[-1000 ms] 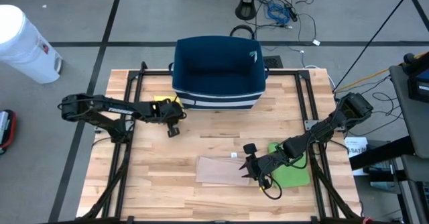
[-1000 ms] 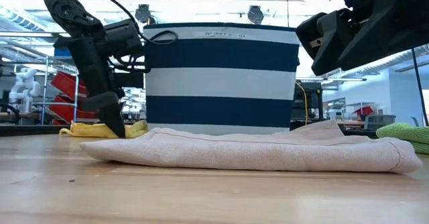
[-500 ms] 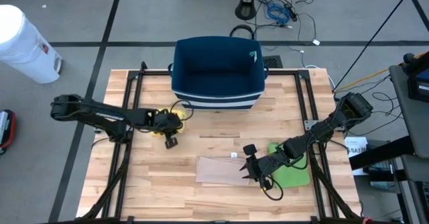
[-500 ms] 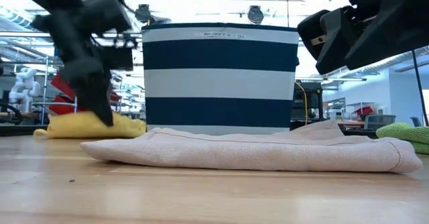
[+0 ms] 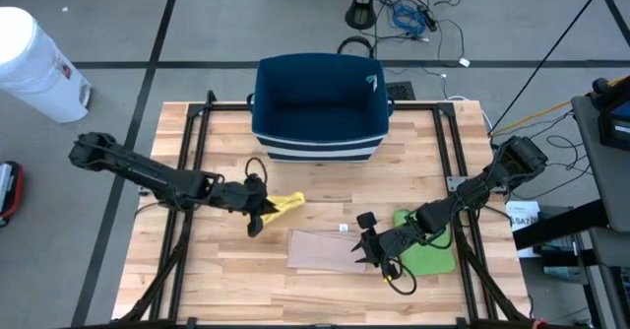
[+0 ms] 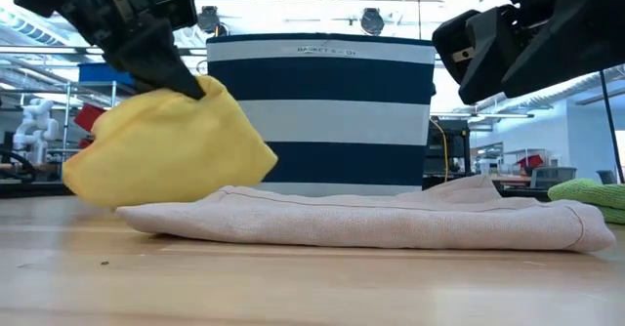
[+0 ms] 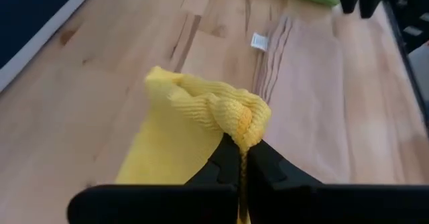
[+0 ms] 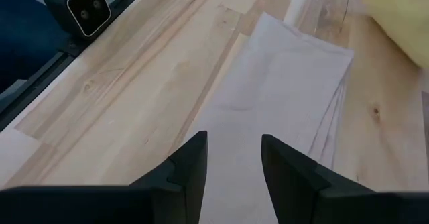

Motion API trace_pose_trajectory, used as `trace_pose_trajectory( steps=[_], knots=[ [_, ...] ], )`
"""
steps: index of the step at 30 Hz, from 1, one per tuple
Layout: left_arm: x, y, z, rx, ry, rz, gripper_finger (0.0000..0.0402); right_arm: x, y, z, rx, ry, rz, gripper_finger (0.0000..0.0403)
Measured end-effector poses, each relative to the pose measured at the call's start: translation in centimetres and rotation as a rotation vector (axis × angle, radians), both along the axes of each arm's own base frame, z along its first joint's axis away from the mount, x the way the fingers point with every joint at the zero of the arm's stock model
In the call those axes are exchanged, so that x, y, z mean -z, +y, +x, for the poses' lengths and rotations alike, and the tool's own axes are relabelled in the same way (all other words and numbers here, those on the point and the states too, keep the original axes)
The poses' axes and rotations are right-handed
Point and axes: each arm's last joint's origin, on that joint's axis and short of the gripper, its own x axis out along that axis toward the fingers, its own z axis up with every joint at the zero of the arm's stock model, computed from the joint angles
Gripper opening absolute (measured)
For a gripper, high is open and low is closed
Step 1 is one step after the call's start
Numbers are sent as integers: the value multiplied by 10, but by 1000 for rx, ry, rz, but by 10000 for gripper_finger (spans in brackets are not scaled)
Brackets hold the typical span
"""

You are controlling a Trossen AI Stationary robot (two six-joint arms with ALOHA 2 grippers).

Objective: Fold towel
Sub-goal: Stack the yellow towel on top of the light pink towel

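A small yellow towel (image 5: 283, 204) hangs bunched from my left gripper (image 5: 259, 211), which is shut on it just left of the folded beige towel (image 5: 325, 250). In the low view the yellow towel (image 6: 166, 141) bulges below that gripper (image 6: 186, 77). The beige towel (image 6: 371, 219) lies flat on the table, folded in layers. My right gripper (image 8: 231, 150) is open above the beige towel's right end (image 8: 281, 83), apart from it. A green towel (image 5: 430, 252) lies flat under the right arm. My left gripper pinches a bunched fold of the yellow towel (image 7: 240, 125) between its two fingertips, slanting down from the table's left. The cloth balloons out below the fingers, slack. Whether its lower end touches the table, I cannot tell.
A navy and white striped basket (image 5: 320, 107) stands at the table's far edge, behind both towels. A black metal frame (image 5: 187, 171) runs along the table's sides. Bare wood lies near the table's near edge, in front of the beige towel.
My left gripper has moved from beside the basket's left front toward the near edge and to the right, toward the beige towel. The yellow towel, which lay on the table by the basket, has come along with it and now hangs bunched from the fingers.
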Motion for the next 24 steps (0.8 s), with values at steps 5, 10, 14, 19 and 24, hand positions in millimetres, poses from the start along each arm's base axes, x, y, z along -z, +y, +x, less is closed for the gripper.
trace_pose_trajectory(
  steps=[5, 10, 14, 19, 24],
  knots=[
    [1, -14, 18, 13, -30, 15, 1, 0, 0, 0, 13, 6, 16, 130],
    [6, -27, 46, 48, -23, 41, 0, 0, 0, 0, 16, 7, 20, 130],
    [2, -41, 71, 101, -21, 92, 0, 1, 0, -1, 32, 30, 38, 130],
    [-15, -53, 95, 163, -27, 155, 0, 7, 4, -10, 42, 111, 35, 130],
    [-31, -59, 112, 191, -18, 191, 0, 12, 7, -18, 77, 189, 28, 130]
  ],
)
